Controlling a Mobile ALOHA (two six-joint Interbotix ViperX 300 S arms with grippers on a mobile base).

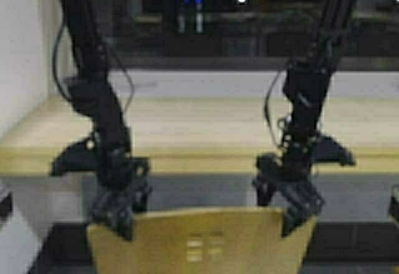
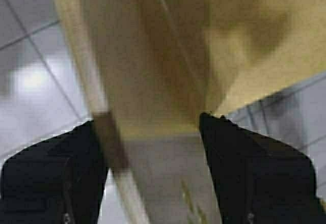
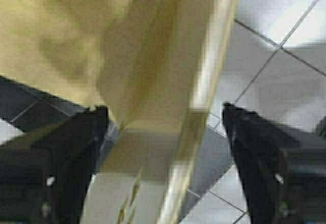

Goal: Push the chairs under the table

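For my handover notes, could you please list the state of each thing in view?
chair: upright, before the table, backrest top between both grippers' fingers.
table: top bare.
left gripper: open, straddling the backrest's left corner.
right gripper: open, straddling the backrest's right corner.

Two black arms, matte, boxy jointed segments. Thin black cable looping loose beside each arm in the high view. Left gripper [image 1: 118,215] and right gripper [image 1: 290,208] black too, with blocky housings and wing-like brackets sticking out sideways above them. Fingers [image 2: 51,178] thick, flat, dark, square-cornered in the wrist views; small pale specks on the right ones [image 3: 51,180].
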